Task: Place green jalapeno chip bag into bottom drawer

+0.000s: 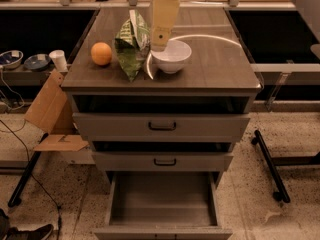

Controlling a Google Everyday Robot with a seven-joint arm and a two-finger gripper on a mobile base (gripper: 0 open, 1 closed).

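Note:
The green jalapeno chip bag point(131, 46) stands crinkled on the cabinet top, left of a white bowl point(172, 55) and right of an orange fruit point(101, 53). My gripper point(161, 34) hangs down from the top of the view, a pale yellow piece just right of the bag and over the bowl's left rim. It holds nothing that I can see. The bottom drawer point(162, 199) is pulled open at floor level and its grey inside is bare. The two shallower drawers above it are only slightly out.
A cardboard box point(50, 109) leans at the cabinet's left side. A white cup point(59, 60) and small bowls point(11, 58) sit on a low shelf at far left. A black wheeled frame leg point(267, 164) lies on the floor at right. A cable and a shoe point(27, 232) are at bottom left.

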